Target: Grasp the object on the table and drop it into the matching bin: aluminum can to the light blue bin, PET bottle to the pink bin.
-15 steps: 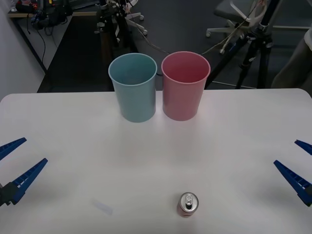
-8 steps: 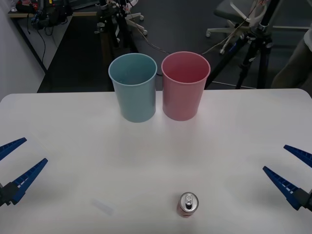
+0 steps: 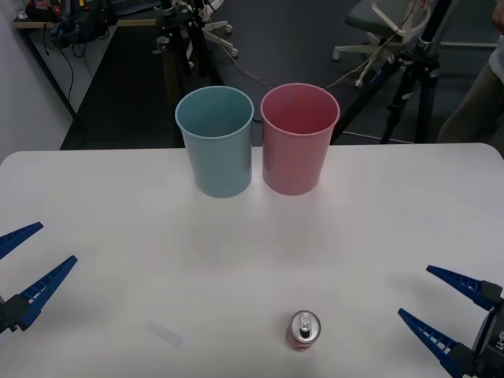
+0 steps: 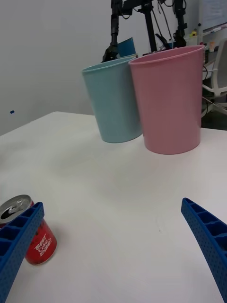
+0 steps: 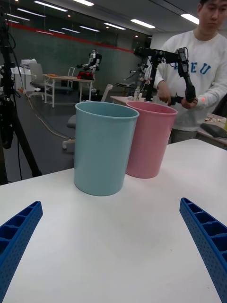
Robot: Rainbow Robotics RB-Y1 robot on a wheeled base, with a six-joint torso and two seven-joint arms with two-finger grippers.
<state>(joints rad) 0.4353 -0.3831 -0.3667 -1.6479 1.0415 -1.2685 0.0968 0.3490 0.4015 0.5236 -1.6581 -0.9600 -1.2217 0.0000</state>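
Note:
A small red aluminum can (image 3: 303,330) with a silver top stands upright near the front edge of the white table (image 3: 118,197). In the right wrist view the can (image 4: 34,236) sits just beyond one blue finger. My right gripper (image 3: 445,311) is open, low over the table to the right of the can. My left gripper (image 3: 27,260) hangs open at the table's left edge, far from the can. The light blue bin (image 3: 215,140) and the pink bin (image 3: 298,137) stand side by side at the back middle, also seen as the blue bin (image 5: 103,147) and pink bin (image 4: 169,99).
A faint smudge (image 3: 167,335) marks the table left of the can. Behind the table stand a tripod (image 3: 413,71), an office chair (image 3: 378,24) and cables on dark floor. Bare tabletop lies between the can and the bins.
My right gripper has moved inward and toward the front edge, closing the distance to the can. The left gripper, the can and both bins have stayed put.

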